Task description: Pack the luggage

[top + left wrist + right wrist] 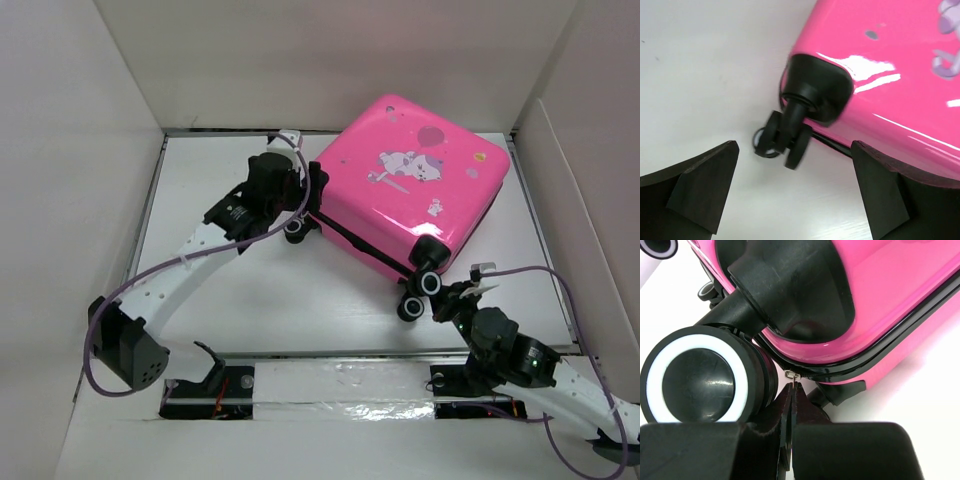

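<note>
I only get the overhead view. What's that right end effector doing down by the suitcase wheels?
Observer: Its wrist camera shows the right end effector shut, right at a small metal zipper pull in the suitcase seam.
Operator: And the left one?
Observer: The left end effector is open, its fingers apart on either side of a corner wheel, gripping nothing.

No writing, label, brand, number or sign can be read in any view. Only a cartoon animal print without lettering is seen on the suitcase (410, 190).
</note>
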Robot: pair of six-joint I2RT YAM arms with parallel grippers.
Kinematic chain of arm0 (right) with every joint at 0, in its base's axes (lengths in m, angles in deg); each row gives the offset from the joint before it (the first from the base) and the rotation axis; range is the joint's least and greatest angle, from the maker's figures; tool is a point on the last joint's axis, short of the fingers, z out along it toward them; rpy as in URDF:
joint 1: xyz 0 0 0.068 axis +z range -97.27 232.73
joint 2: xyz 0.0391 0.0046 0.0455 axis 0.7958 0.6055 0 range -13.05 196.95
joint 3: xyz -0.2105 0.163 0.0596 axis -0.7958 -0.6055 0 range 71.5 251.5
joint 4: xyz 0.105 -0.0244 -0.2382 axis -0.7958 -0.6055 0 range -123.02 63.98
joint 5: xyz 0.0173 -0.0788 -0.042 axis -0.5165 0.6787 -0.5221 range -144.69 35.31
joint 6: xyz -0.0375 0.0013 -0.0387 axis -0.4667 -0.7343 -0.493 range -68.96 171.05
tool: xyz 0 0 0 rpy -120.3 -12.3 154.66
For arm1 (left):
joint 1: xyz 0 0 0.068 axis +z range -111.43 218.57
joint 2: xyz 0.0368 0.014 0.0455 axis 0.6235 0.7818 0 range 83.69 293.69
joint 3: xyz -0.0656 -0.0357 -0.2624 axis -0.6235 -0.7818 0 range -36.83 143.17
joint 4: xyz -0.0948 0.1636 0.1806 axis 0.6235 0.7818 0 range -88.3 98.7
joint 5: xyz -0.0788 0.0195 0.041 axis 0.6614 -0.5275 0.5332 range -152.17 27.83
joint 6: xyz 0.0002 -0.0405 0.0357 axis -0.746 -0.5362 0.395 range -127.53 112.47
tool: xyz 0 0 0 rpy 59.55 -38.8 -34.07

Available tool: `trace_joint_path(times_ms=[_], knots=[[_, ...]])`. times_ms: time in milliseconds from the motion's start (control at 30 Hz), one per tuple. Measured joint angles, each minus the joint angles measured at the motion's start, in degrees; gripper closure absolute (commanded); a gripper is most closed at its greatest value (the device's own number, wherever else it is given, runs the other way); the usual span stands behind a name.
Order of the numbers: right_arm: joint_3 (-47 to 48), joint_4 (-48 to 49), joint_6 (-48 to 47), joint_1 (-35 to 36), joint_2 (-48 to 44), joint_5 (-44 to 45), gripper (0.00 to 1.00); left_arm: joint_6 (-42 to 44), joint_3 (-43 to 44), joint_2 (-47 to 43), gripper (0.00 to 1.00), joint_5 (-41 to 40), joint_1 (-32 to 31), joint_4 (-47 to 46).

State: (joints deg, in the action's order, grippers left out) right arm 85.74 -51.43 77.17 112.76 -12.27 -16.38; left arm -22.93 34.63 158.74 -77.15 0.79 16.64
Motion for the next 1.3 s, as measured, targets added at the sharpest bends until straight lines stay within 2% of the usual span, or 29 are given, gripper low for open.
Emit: trace_joint_path(times_ms=[200,333,433,467,500,567,600,633,667,700,867,967,1100,1200,1300], knots=[[1.25,-2.12,-2.19,0.0,0.0,-0.09,1.0,13.25,2.25,7.06,0.04,4.33,1.86,2.78],[1.46,-2.47,-2.62,0.0,-0.02,-0.63,1.0,17.79,2.38,11.43,0.11,7.39,1.88,3.34],[1.46,-2.49,-2.91,0.02,-0.02,-0.81,1.0,19.93,2.69,13.86,0.31,8.72,1.99,3.65],[1.46,-2.49,-2.99,0.02,-0.02,-0.83,1.0,20.46,2.8,14.38,0.44,9.07,2.25,3.61],[1.46,-2.49,-3.04,0.02,-0.02,-0.85,1.0,20.74,2.97,14.88,0.52,9.38,2.29,3.54],[1.46,-2.49,-3.23,0.02,-0.02,-0.85,1.0,21.66,4.28,16.11,0.63,9.84,2.54,3.37],[1.46,-2.49,-3.26,0.02,-0.02,-0.87,1.0,21.9,5.2,16.81,0.66,9.84,2.54,3.41],[1.46,-2.49,-3.28,0.02,-0.02,-0.87,1.0,22.03,5.99,17.49,0.85,9.84,2.54,3.34],[1.46,-2.49,-3.3,0.02,-0.02,-0.87,1.0,22.47,6.78,18.16,0.94,9.79,2.54,3.54],[1.49,-2.49,-3.39,0.02,-0.02,-0.87,1.0,22.6,7.15,18.67,1.0,9.77,2.54,3.93],[1.49,-2.47,-3.48,0.02,-0.02,-0.87,1.0,22.18,6.86,18.84,1.0,9.46,2.62,3.48],[1.49,-2.4,-3.67,0.02,-0.02,-0.87,1.0,19.12,4.98,17.64,1.0,9.7,3.06,1.57],[1.49,-1.88,-5.14,0.04,-0.02,-0.83,1.0,12.09,-4.81,11.82,1.0,10.43,2.8,-9.11],[2.27,-0.28,-7.08,-0.02,1.11,0.83,1.0,7.72,-13.68,6.6,1.0,5.38,-0.09,-17.44],[5.51,2.73,-10.4,-0.09,6.43,2.82,1.0,3.82,-21.2,1.25,1.0,0.0,-5.31,-20.74]])
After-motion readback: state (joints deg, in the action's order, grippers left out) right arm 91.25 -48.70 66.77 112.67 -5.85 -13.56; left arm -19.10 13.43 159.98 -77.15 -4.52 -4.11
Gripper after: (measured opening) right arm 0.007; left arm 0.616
